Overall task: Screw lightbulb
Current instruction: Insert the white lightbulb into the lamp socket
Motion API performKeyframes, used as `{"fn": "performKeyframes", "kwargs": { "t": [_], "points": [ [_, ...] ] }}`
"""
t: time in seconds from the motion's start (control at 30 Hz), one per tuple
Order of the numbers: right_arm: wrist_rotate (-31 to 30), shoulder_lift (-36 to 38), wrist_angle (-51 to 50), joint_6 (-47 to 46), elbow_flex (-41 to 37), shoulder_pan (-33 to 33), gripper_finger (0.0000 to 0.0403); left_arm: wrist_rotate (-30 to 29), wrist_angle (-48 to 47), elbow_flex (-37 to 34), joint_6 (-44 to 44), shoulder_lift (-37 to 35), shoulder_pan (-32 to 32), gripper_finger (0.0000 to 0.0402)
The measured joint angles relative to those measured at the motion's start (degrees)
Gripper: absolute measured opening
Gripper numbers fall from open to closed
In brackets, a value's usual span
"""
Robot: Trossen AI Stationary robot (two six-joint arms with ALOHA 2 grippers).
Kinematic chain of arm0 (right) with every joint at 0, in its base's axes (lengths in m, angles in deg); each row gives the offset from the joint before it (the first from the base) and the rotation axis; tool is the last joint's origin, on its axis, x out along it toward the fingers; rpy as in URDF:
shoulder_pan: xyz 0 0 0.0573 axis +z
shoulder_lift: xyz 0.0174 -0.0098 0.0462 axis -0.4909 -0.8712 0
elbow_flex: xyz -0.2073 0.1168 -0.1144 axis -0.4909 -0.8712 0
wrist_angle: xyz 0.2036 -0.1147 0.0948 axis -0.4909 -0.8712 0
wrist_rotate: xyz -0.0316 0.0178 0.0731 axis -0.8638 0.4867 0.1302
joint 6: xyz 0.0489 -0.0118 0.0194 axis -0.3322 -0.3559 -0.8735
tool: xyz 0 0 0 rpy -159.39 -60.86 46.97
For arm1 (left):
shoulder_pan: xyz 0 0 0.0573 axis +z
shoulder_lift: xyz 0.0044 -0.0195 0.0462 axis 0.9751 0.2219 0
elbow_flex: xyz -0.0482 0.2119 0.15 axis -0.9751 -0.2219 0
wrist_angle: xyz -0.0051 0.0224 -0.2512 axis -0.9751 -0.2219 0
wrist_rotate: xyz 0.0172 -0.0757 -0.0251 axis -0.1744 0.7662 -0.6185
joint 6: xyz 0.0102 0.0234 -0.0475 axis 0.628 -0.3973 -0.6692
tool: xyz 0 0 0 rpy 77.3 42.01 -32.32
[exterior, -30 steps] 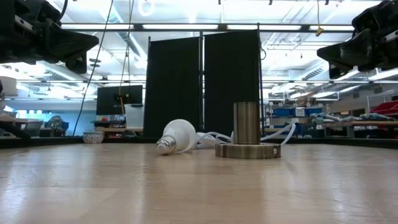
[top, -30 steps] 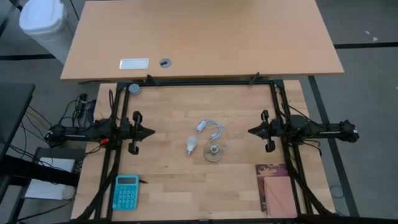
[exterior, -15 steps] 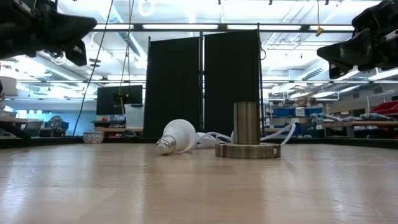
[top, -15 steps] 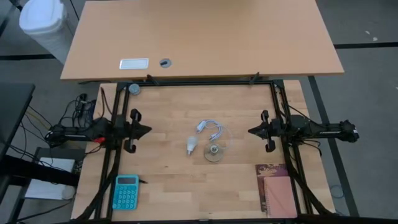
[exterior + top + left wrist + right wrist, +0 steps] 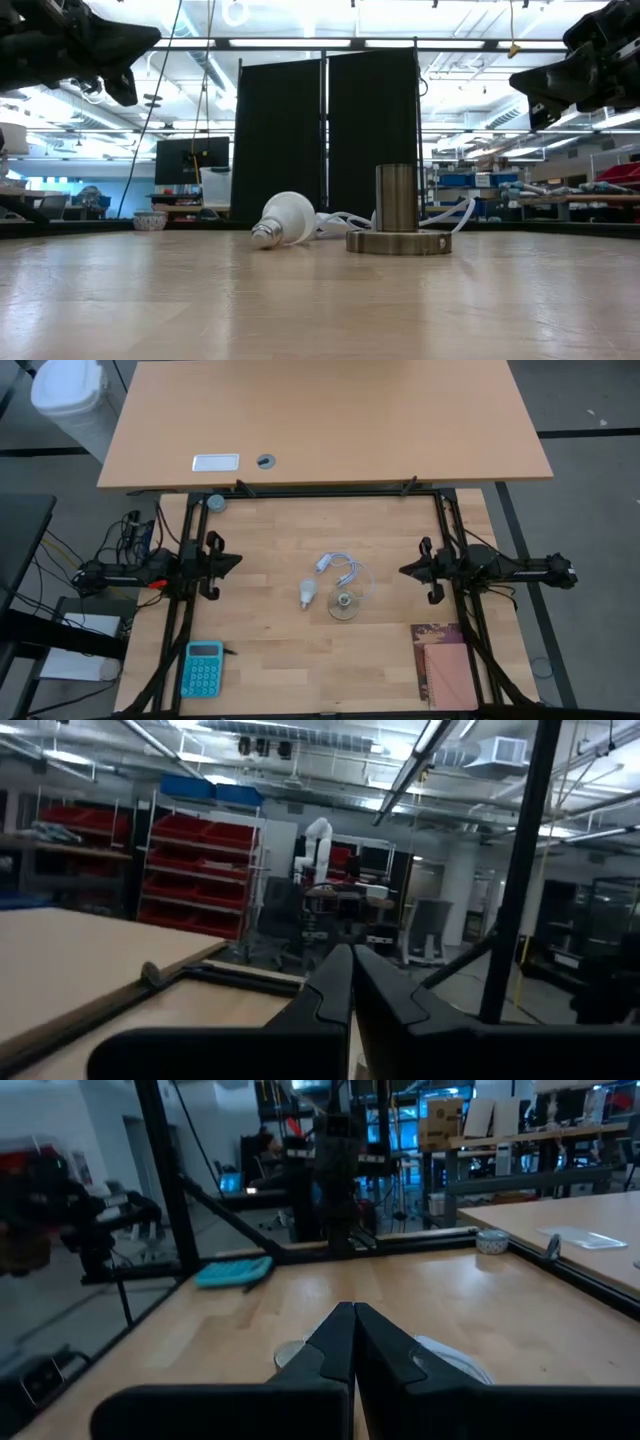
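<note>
1. White and lying on its side, the lightbulb rests mid-tabletop, just left of the silvery socket, its screw base pointing to the near side.
2. Both arms wait at the edges, and the left gripper and right gripper each have jaws clenched on nothing.
3. I'd open one set of jaws wide before descending, take the globe gently, then tilt the base down over the socket.
4. The coiled cable beyond could snag; I'd approach from the near side.

No legible txt — (none anywhere).
</note>
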Motion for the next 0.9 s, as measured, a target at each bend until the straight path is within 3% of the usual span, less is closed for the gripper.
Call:
{"fn": "performKeyframes", "kwargs": {
  "t": [0.27,0.57,0.9],
  "points": [
    [0.0,0.0,2.2,-2.6,0.0,0.0,0.0007,1.0,-2.0,4.2,-4.5,10.1,-0.1,0.0019],
    [-1.8,-0.7,2.9,-4.5,0.3,0.0,0.0008,-2.3,-3.0,18.0,0.0,37.5,-0.1,0.0019],
    [-2.9,-14.0,8.9,-4.1,4.2,0.0,0.0035,-2.2,-9.9,34.4,4.8,58.6,-0.1,0.0024]
  ]
}}
